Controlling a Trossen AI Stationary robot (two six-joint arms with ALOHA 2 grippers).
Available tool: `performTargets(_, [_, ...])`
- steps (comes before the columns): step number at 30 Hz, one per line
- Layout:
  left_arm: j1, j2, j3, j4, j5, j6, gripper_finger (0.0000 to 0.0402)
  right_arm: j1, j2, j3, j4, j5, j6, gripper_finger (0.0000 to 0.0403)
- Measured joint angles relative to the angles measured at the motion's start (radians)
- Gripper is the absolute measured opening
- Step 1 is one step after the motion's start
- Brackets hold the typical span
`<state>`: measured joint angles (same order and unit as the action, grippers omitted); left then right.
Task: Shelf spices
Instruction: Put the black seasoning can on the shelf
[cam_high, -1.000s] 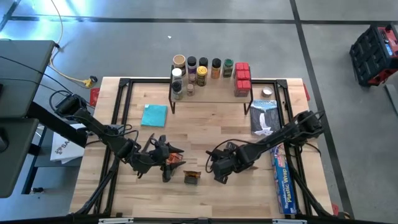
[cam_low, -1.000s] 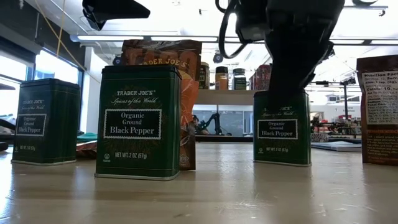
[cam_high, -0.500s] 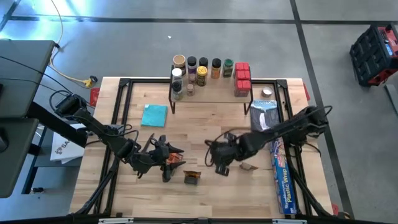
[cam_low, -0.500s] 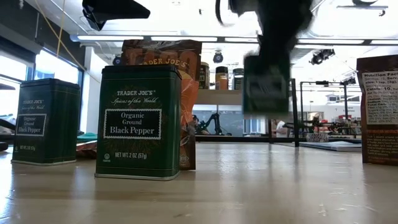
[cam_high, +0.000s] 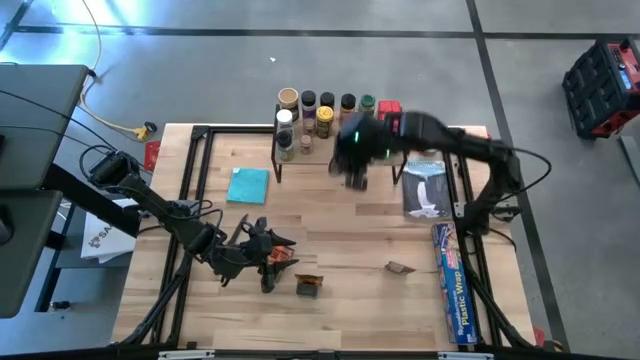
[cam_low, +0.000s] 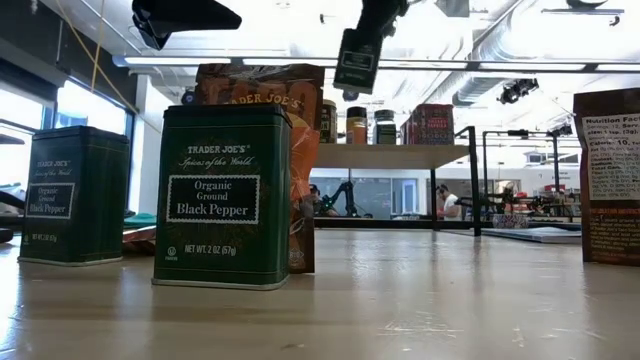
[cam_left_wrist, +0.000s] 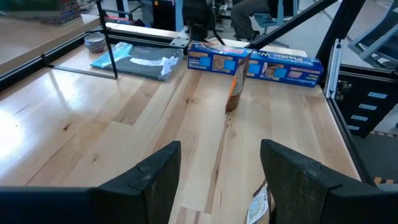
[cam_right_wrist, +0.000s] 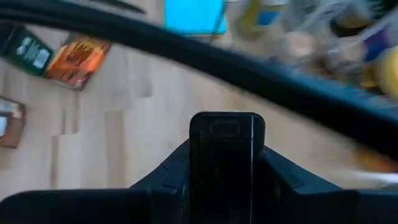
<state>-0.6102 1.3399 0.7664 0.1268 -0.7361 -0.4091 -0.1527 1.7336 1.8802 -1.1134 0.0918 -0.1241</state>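
Observation:
My right gripper (cam_high: 356, 162) hangs above the table by the shelf's (cam_high: 335, 152) near edge, shut on a dark green pepper tin (cam_low: 358, 60). Spice jars (cam_high: 312, 112) and red boxes (cam_high: 390, 125) stand on the shelf top. My left gripper (cam_high: 262, 262) stays open near the table's near left, its fingers (cam_left_wrist: 158, 180) with nothing between them. An orange packet (cam_high: 279, 262) and a dark tin (cam_high: 308, 286) are beside it. In the low view two green tins (cam_low: 222, 195) (cam_low: 72, 195) stand upright on the tabletop, a packet (cam_low: 262, 85) behind one. My right gripper pinches the tin between its two fingers (cam_right_wrist: 168, 177), one on each of two opposite sides (cam_right_wrist: 227, 155). The fingers slant down at it from above. The tin hangs below the gripper, slightly tilted, lifted clear of the table and higher than the shelf top.
A teal cloth (cam_high: 248, 185) lies left of the shelf. A dark bag (cam_high: 425, 188) and a small round tin (cam_high: 430, 149) lie to the shelf's right, and a blue plastic-wrap box (cam_high: 455, 290) lies along the right edge. A small brown packet (cam_high: 400, 267) is near the front centre.
My right gripper has lifted the green tin off the table near the front centre and carried it quickly up and toward the far edge, as far as the shelf, turning as it went. The tin hangs clear now. The small brown packet shows where the arm had covered it.

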Motion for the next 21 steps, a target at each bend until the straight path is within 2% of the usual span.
performTargets(4, [0.000,0.000,0.000,0.000,0.000,0.000,0.0215,-0.153,0.005,0.004,0.019,-0.100,-0.124,0.0109])
performTargets(7, [0.002,0.000,0.000,0.001,-0.001,0.001,0.0215,-0.226,0.031,0.004,0.037,-0.170,-0.154,0.0109])
performTargets(13, [0.009,0.000,0.000,-0.002,-0.006,0.002,0.0215,-0.268,0.106,0.004,0.034,-0.191,-0.253,0.0109])
performTargets(21, [0.009,0.000,0.000,-0.002,-0.005,0.001,0.0215,-0.312,0.148,0.004,0.040,-0.181,-0.257,0.0110])
